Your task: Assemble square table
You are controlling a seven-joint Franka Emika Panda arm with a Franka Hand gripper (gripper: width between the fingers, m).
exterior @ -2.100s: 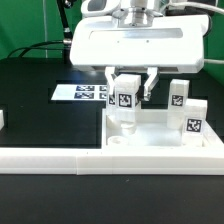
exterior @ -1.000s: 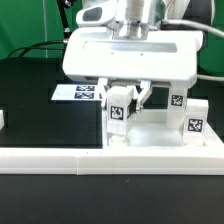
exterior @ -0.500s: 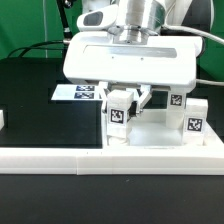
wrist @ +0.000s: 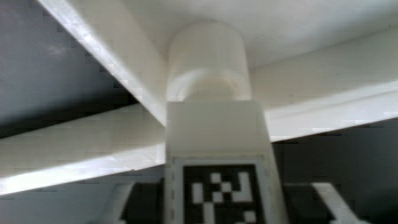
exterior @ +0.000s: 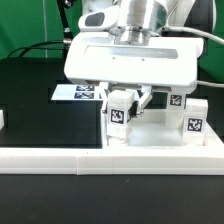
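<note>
Square table slab [exterior: 150, 128] lies on the black tabletop [exterior: 45, 105] as the gripper [exterior: 128, 100] clamps a tagged leg [exterior: 119, 113] upright at its 9 o'clock corner.

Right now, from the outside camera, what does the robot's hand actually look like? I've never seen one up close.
The gripper is a broad, white, box-shaped block with rounded edges. Two short fingers hang beneath it, white with darker inner faces. Above it sits a round, grey metallic wrist collar. I can see no markings on the gripper body, and a grey cable runs off to the right from it.
</note>
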